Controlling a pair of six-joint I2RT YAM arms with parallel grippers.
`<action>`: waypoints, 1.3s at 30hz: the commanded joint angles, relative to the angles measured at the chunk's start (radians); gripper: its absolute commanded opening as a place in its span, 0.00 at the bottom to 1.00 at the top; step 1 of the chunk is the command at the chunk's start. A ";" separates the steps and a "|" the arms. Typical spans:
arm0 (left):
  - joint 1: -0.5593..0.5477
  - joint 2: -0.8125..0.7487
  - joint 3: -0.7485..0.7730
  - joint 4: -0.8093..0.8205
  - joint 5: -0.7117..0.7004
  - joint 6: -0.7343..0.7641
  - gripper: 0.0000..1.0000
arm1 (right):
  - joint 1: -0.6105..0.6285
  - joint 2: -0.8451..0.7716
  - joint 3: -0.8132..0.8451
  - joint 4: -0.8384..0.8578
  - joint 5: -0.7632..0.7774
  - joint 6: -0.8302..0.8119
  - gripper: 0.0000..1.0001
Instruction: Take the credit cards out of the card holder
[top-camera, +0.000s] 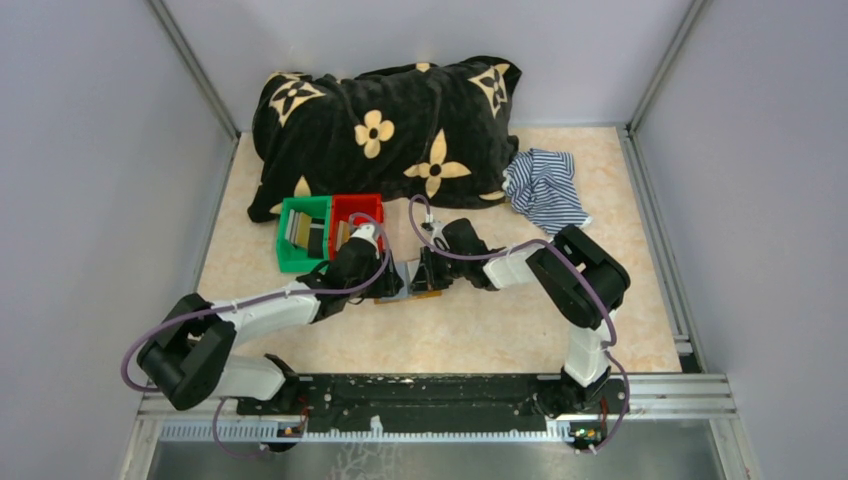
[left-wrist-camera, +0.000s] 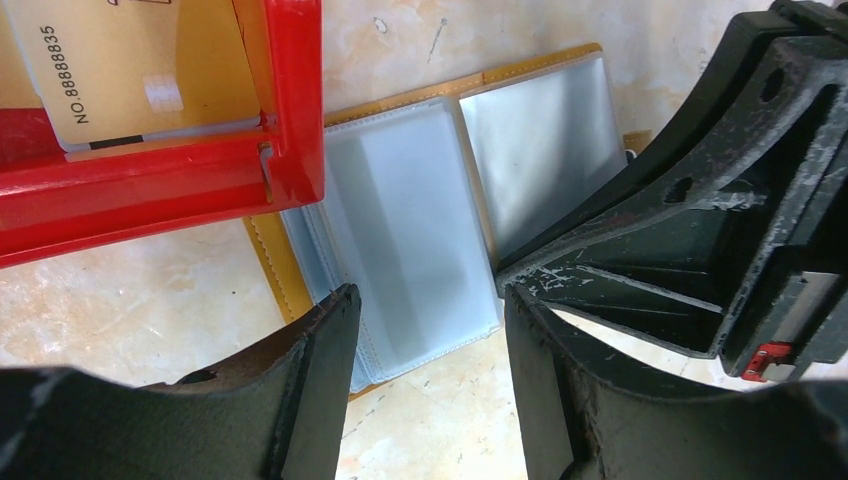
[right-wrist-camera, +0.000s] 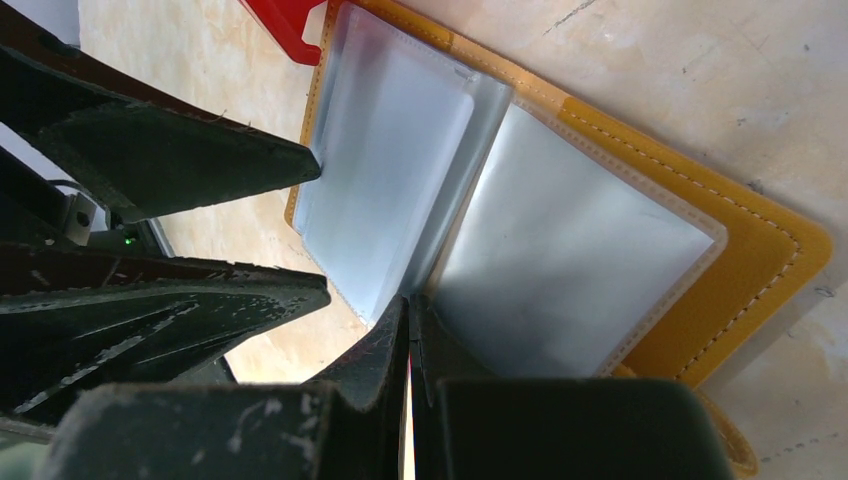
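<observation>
Extraction step: tan-orange bifold card holder (left-wrist-camera: 420, 200) lies open on the desk (left-wrist-camera: 120, 300), near side of the red plastic bin (left-wrist-camera: 290, 100). My right pincer (right-wrist-camera: 410, 320), clenched, pins its fold; my left pincer (left-wrist-camera: 428, 300) hovers released above its left sleeve. Next, I judge: pinch and slide out that sleeve's contents.

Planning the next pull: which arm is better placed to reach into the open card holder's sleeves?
Left, probably. The left gripper is open over the card holder; the right gripper is shut at its fold.

Tan card holder (right-wrist-camera: 570, 250), spread open, face-up.
</observation>
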 joint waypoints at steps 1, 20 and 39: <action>0.003 0.023 0.015 0.012 0.011 -0.003 0.61 | -0.003 0.039 -0.022 -0.038 0.055 -0.022 0.00; 0.003 0.083 0.027 0.106 0.122 -0.022 0.61 | -0.007 0.046 -0.038 -0.016 0.047 -0.013 0.00; 0.003 0.095 0.014 0.220 0.264 -0.056 0.60 | -0.016 0.056 -0.045 0.005 0.038 0.000 0.00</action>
